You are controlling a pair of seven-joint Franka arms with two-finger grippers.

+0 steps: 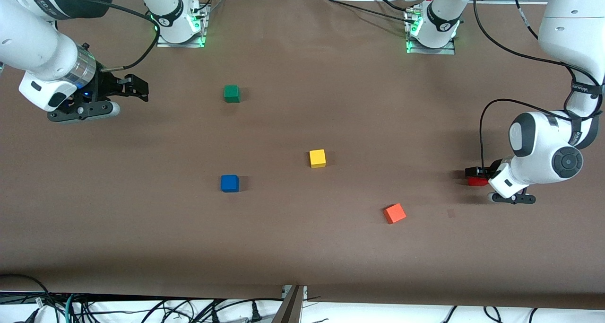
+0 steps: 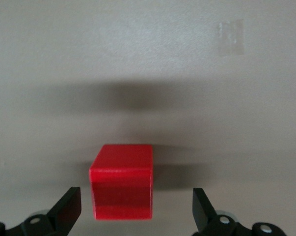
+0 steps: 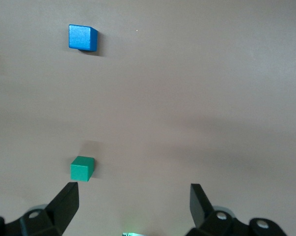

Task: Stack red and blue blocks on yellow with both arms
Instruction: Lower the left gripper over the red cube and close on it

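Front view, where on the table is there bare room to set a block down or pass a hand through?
Bare cloth lies between the green cube and yellow cube, and nearer the camera than the blue cube and orange cube. It is tight where the open left gripper straddles the red cube. The open right gripper waits at its end.

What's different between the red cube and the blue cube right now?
The red cube sits between the left hand's open fingers at the left arm's end of the table; the blue cube stands alone in the open, with no hand near it. Both rest flat on the table and look the same size.
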